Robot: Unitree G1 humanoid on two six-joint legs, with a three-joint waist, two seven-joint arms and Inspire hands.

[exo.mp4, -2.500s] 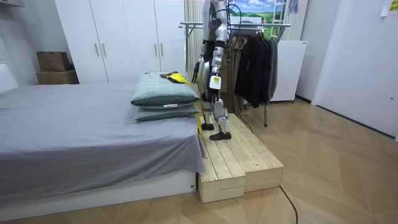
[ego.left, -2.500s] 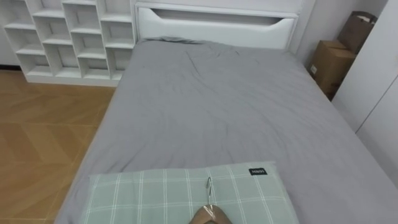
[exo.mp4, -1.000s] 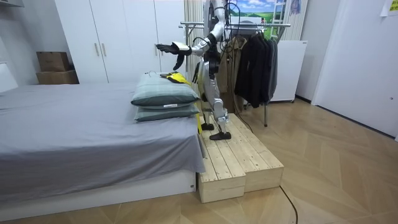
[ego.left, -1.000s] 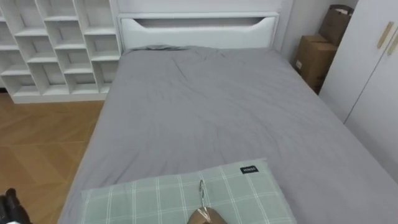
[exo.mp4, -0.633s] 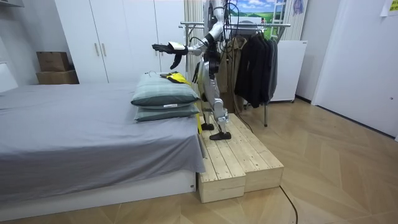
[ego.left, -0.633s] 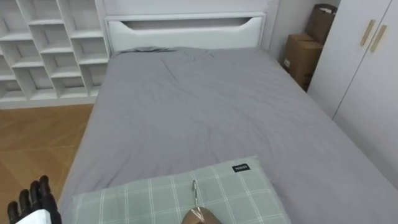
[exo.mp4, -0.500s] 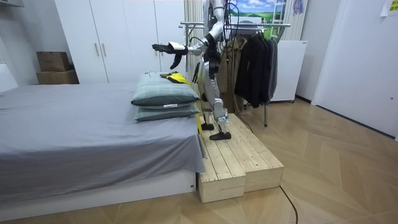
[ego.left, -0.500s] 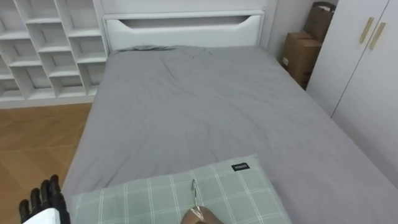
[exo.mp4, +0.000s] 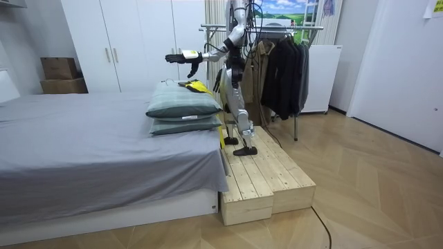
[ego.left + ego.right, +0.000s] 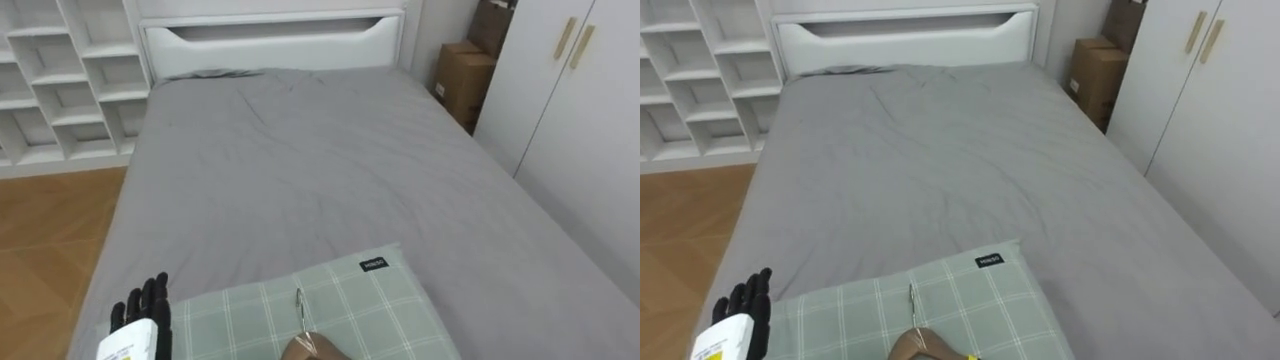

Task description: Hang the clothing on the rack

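- Far left: white shelves [image 10: 60,90], cut off by the top and side edges.
- Lower left: left hand [image 10: 138,318], fingers straight and close together, pointing toward the headboard [image 10: 270,40], holding nothing; wrist cut off by the bottom edge.
- Just right of it: green checked pillow [image 10: 370,300], near half out of frame; cannot tell whether hand and pillow touch.
- On the pillow, bottom centre: hanger [image 10: 307,348], thin metal hook lying flat, only the top of the wooden part visible, the rest cut off below.
- Middle: grey bed [image 10: 300,160], sheet lightly creased.
- Right: cardboard boxes [image 10: 460,75] in the corner, then white wardrobe [image 10: 570,110] doors, both cut by the frame.
- Room view, from its left: arm held out level over two stacked pillows; yellow garment [image 9: 197,86] lying on the top one, partly hidden behind the pillow's bulge, shape hard to make out.
- Standing upright on a wooden platform [image 9: 266,176] at the bed's pillow end.
- Behind, a rack [image 9: 277,29] with dark clothes [image 9: 284,66], partly hidden by the robot's body.
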